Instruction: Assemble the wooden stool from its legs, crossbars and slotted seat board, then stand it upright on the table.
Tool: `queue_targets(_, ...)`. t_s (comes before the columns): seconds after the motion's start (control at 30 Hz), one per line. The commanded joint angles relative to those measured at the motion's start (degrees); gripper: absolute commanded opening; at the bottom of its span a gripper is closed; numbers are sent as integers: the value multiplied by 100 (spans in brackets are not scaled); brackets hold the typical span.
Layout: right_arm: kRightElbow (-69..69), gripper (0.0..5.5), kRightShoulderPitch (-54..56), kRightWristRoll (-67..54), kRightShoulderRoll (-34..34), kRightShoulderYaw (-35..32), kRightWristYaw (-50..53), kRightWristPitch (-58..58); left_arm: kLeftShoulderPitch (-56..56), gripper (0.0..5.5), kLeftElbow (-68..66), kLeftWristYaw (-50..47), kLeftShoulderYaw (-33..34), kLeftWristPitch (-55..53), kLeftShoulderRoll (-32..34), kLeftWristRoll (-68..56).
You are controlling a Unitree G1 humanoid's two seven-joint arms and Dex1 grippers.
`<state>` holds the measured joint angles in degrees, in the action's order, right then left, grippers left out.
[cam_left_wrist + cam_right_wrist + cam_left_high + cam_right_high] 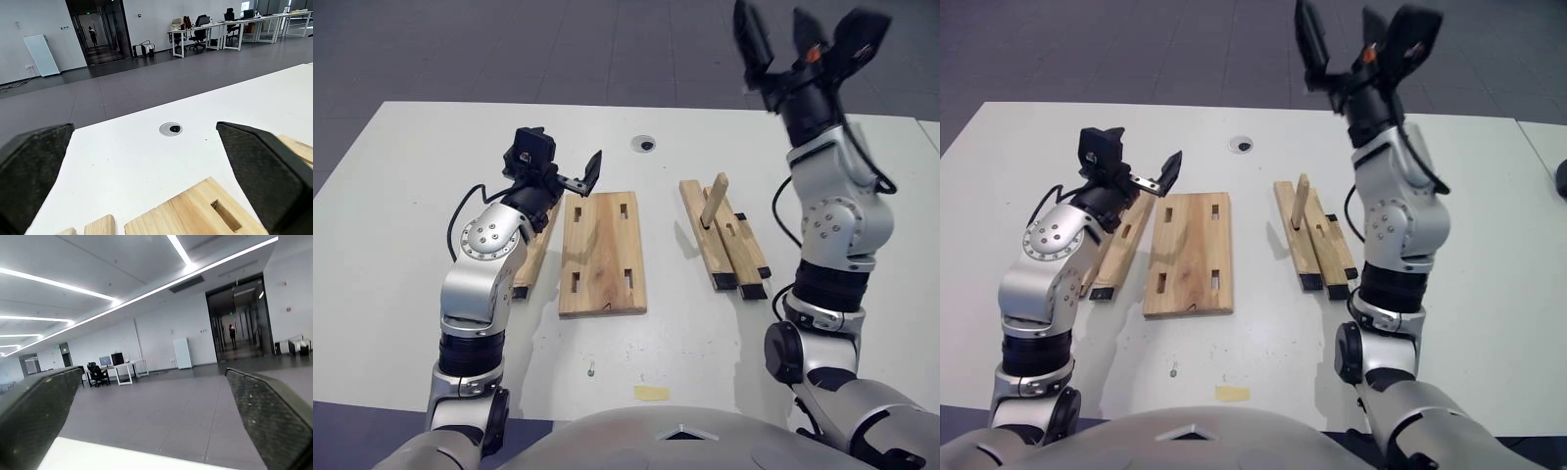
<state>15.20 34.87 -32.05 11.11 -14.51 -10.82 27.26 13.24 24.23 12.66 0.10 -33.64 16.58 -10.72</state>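
The slotted seat board (602, 252) lies flat in the middle of the white table (401, 206). To its left, wooden legs (536, 250) with black tips lie partly under my left arm. My left gripper (563, 168) hovers open over the board's far left corner with nothing between its fingers. In the left wrist view the board (195, 218) and the leg ends (98, 227) sit just below it. On the right lie more black-tipped legs (729, 245), with one short wooden piece (713, 201) standing up from them. My right gripper (803, 34) is raised high above the table's far right, open and empty.
A round cable grommet (646, 144) is set in the table beyond the board. A yellow tape scrap (652, 393) and a small screw (591, 369) lie near the front edge. Dark floor surrounds the table.
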Motion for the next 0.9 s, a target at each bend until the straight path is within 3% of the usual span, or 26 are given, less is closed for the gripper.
queue_targets(0.03,337,538,-740,53,348,-22,-72,299,-162,540,219,-27,89,-86,73,54)
queue_targets(0.23,960,538,-1887,138,873,405,-670,514,-151,540,222,23,88,-137,118,36)
queue_targets(0.53,1004,538,-3192,-252,1636,1011,-1228,2312,-328,540,335,-48,93,-173,79,63)
queue_targets(0.9,1356,538,-3516,-158,1571,1296,-803,3148,-390,540,393,-93,65,-230,85,116)
